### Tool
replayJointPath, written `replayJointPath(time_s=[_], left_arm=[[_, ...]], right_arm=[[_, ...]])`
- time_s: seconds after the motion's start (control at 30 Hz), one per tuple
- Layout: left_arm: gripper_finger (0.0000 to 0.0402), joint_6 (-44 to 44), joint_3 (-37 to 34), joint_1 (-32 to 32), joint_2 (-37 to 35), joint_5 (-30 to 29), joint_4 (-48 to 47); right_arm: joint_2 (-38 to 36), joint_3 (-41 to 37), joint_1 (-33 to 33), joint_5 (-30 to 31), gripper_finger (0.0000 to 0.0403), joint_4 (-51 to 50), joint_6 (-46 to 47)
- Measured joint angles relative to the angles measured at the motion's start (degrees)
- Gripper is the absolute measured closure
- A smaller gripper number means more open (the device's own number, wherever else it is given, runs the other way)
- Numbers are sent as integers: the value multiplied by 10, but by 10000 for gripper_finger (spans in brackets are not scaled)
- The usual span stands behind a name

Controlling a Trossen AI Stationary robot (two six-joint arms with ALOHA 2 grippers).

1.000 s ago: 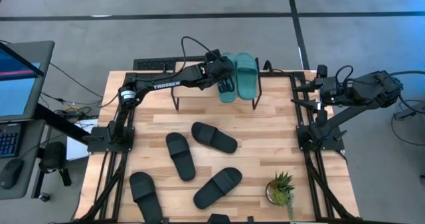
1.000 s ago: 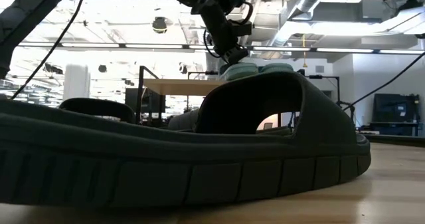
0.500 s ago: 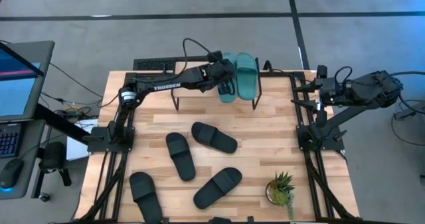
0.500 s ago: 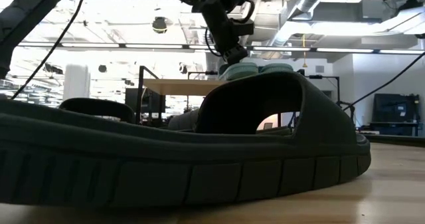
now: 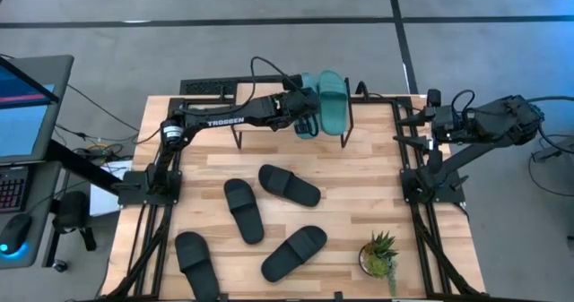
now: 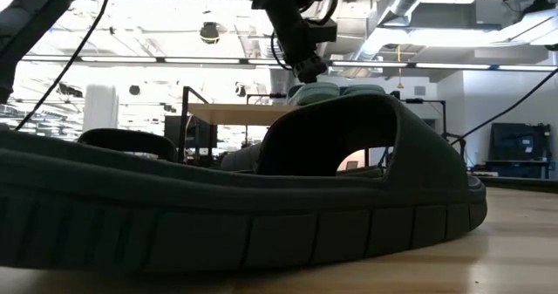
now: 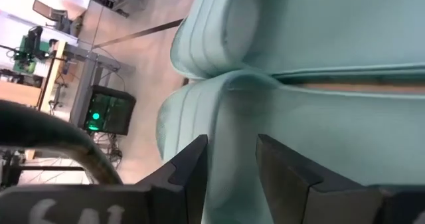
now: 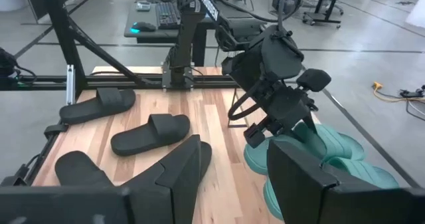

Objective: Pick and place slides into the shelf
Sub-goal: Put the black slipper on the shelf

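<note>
Two teal slides (image 5: pixel 325 101) lie side by side on shelf (image 5: pixel 260 121), at its right end, likely packed close to leave room for rest. Left end effector (image 5: pixel 303 105) hovers just over nearer teal slide, fingers parted, gripping nothing. Four black slides (image 5: pixel 289 185) lie on tabletop (image 5: pixel 359 176) in front of shelf. Right end effector (image 5: pixel 429 114) waits right of shelf, open.
</note>
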Motion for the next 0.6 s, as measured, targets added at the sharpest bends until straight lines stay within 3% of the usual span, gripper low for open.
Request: replayJointPath(time_s=[0.6], left_arm=[[285, -12, 0, -13, -10, -32, -4]], right_arm=[[0, 0, 0, -14, 242, -9, 28]])
